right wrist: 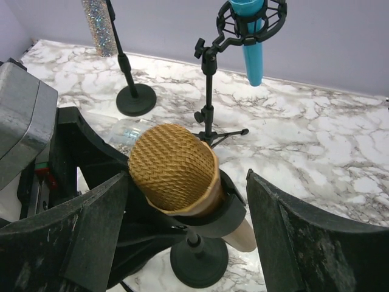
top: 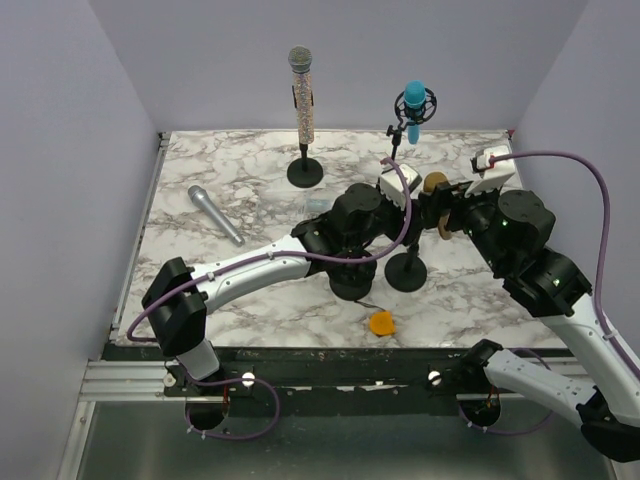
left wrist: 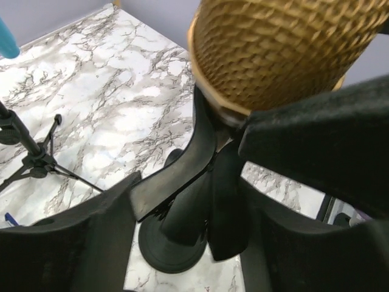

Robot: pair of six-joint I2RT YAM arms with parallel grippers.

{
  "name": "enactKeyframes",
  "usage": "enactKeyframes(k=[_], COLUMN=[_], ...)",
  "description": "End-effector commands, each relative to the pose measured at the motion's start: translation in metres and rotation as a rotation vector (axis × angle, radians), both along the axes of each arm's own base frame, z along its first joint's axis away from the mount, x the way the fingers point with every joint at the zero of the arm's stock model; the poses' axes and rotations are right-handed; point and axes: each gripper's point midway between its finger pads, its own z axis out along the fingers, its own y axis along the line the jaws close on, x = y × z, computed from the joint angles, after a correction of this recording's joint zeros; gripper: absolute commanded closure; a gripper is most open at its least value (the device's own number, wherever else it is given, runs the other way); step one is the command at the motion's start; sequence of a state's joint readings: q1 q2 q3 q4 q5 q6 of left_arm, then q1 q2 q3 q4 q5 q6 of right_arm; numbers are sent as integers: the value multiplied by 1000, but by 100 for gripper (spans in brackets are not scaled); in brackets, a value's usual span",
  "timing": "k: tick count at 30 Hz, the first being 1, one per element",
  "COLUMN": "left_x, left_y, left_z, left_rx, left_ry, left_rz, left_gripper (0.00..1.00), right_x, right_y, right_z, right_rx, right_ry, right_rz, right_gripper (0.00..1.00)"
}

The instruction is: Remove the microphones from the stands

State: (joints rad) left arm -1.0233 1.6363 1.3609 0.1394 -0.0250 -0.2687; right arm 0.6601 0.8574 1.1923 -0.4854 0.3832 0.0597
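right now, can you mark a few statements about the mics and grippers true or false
The gold microphone sits in the clip of its stand. True.
The right gripper is clamped on the gold microphone. False: its fingers stand open on either side of it.
The silver microphone lies flat on the table. True.
The blue microphone lies on the table. False: it hangs in a shock mount on a tripod stand.
The left gripper grips the gold microphone's stand. True.
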Motion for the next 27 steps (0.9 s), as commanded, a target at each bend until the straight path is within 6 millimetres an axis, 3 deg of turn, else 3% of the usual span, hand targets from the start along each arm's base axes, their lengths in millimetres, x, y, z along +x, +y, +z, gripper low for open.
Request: enactKeyframes(k=[1, 7, 15, 20, 27], left_x=[-12, -23, -39, -38, -23], left_y=[7, 22, 37, 29, 14], left_z=[11, 18, 24, 28, 27], left_rx=[-15, -54, -100, -163, -193], left_ry=[-52, -79, -138, -178, -251], left_rz=[-55, -133, -257, -382, -377], left_gripper=[34, 4, 3, 3, 2], right_x=[3, 3, 7, 9, 13], right_y=[4, 8, -4, -2, 4], right_z=[3, -7, -16, -18, -19], right_rx=[-3, -12, -57, -62, -62], right_ry=[-25, 3, 19, 28, 27], right_rz=[14, 27, -34, -37, -24], right_gripper=[20, 17, 20, 29, 37])
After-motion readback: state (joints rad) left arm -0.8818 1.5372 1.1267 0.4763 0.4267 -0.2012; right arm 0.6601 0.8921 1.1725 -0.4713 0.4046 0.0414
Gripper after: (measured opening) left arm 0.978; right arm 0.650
